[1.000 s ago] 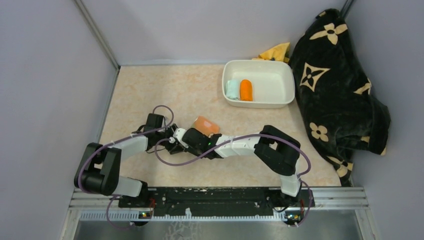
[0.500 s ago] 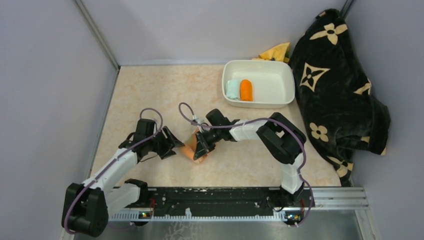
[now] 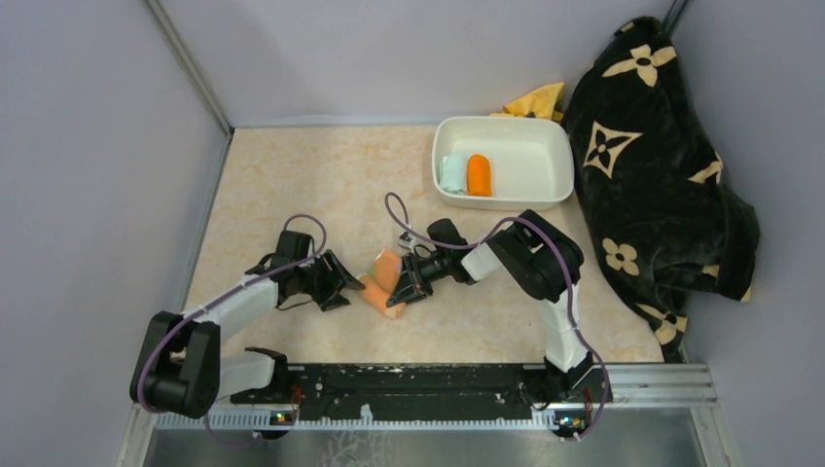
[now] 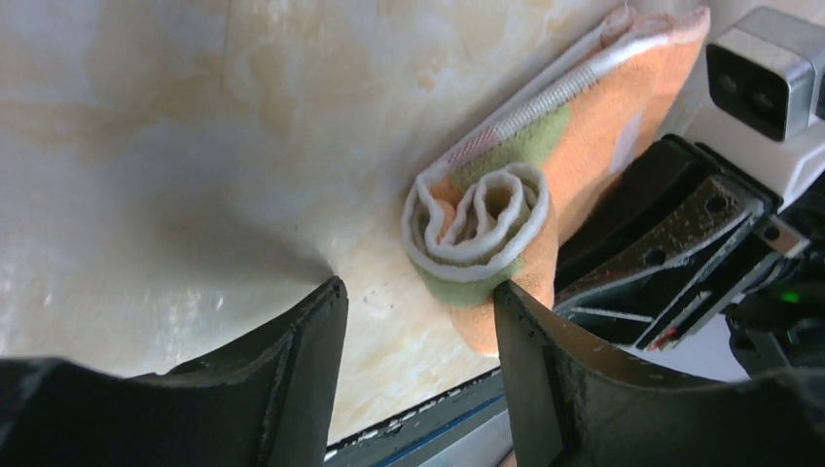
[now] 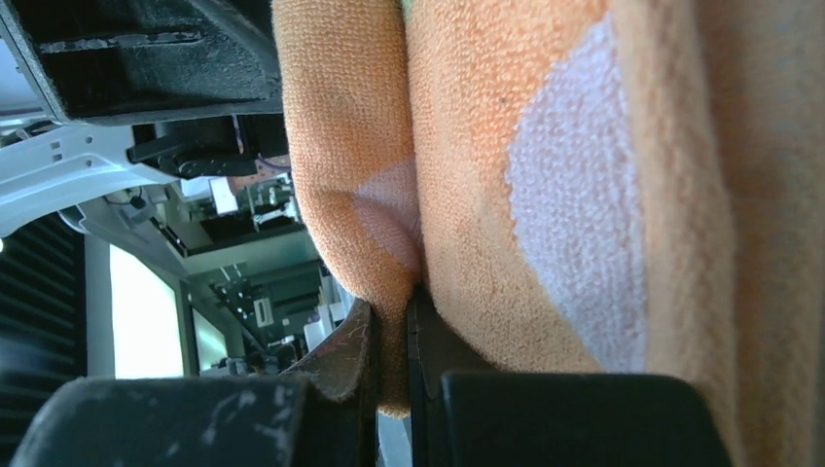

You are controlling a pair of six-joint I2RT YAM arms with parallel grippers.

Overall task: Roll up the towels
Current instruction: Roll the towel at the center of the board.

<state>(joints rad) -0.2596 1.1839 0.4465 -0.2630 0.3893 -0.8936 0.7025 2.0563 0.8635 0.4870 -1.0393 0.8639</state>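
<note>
The orange towel with pastel patches (image 3: 382, 279) lies rolled on the table between my two grippers. In the left wrist view its spiral end (image 4: 479, 222) faces the camera. My left gripper (image 3: 340, 280) is open just left of the roll, its right finger (image 4: 533, 360) touching the roll's lower edge. My right gripper (image 3: 397, 290) is shut on a fold of this towel (image 5: 389, 263). The mint green roll (image 3: 452, 173) and the orange roll (image 3: 478, 175) lie side by side in the white tub (image 3: 545, 154).
The big black blanket with tan flowers (image 3: 662, 165) is heaped along the right wall. A yellow cloth (image 3: 537, 100) shows behind the tub. Grey walls close in the left, back and right. The metal rail (image 3: 418, 389) runs along the near edge.
My right arm has twisted at the wrist and turned the towel over into a roll. My left gripper still sits open beside the roll's left end.
</note>
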